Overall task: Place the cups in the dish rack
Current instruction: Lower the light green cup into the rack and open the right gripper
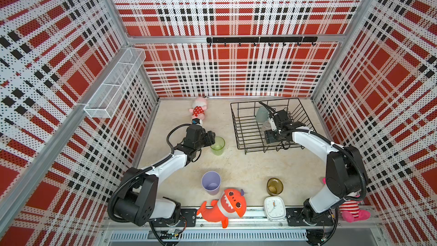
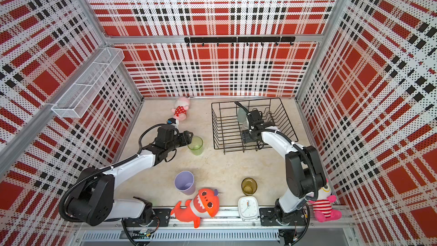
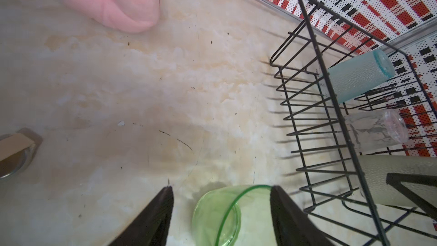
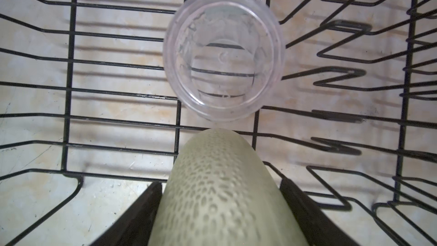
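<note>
Three cups are stood in a row inside the dish rack [image 1: 238,128]: a teal cup [image 3: 359,76], a clear glass [image 4: 223,55] and a frosted yellow-green cup [image 4: 217,209]. Each is set just beside the next, presumably so that the rest of the rack floor is kept free for further cups. The frosted cup is flanked closely on both sides by the right pincer [image 4: 222,182]; whether it is clamped or already released cannot be told.

A green cup [image 1: 217,146] is stood upright on the desk [image 1: 236,169], near the rack on the side toward the left arm. It is straddled by the left pincer [image 3: 220,189], whose jaws are set apart. One finger is seen at the rim and a gap is shown at the other, so nothing is gripped. A lilac cup [image 1: 211,182] and an amber cup [image 1: 275,186] are found near the desk's front edge, well apart from the rack.
</note>
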